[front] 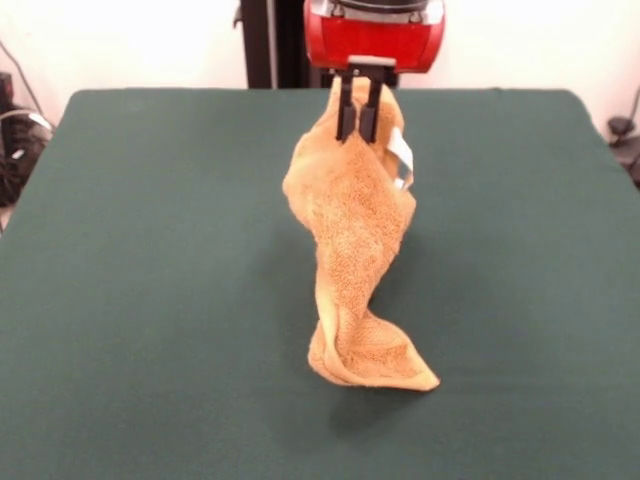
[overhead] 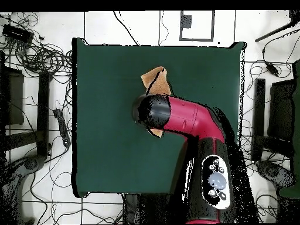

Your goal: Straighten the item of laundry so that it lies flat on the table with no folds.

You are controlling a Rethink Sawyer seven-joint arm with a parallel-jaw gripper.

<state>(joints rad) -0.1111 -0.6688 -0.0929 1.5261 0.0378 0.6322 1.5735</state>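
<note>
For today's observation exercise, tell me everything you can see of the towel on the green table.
The towel is golden-orange terry cloth, bunched and twisted into a hanging column. The gripper is shut on its top edge, lifting most of it. A small white tag shows near the top. Its lower end rests crumpled on the table, near the middle. From overhead, the arm hides most of it.

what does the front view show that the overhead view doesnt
Only the front view shows the gripper with its fingers shut on the towel's top, the white tag, and the twisted cloth hanging with its lower end on the table.

Only the overhead view shows the arm covering most of the towel, plus floor cables.

Both show the orange towel on the green table.
</note>
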